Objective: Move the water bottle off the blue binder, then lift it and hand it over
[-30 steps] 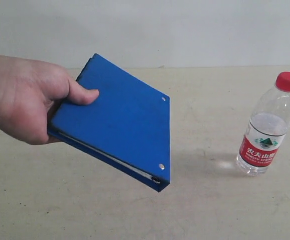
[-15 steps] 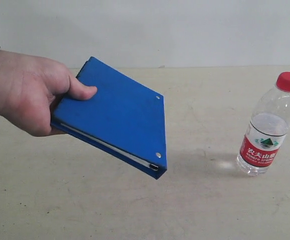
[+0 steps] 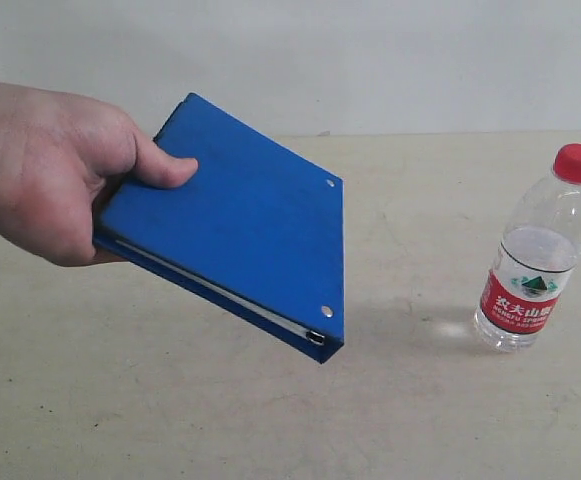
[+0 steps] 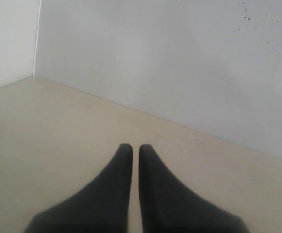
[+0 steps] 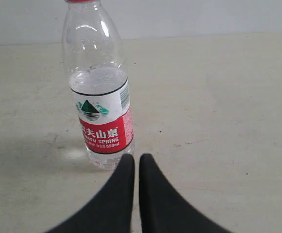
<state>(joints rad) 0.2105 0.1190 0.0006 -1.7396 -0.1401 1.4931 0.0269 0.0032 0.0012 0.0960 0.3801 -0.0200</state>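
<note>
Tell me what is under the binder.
Only bare table; a hand holds the binder in the air. The bottle stands apart. Fingers beneath the cover are hidden.

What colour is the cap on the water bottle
Red. The cap on the water bottle shows best in the exterior view.

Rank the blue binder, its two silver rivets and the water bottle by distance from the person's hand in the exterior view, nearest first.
1. Blue binder: gripped by the hand, left.
2. Upper rivet and lower rivet: binder's far edge, mid-frame; too close to call.
3. Water bottle: standing on the table, far right.
</note>
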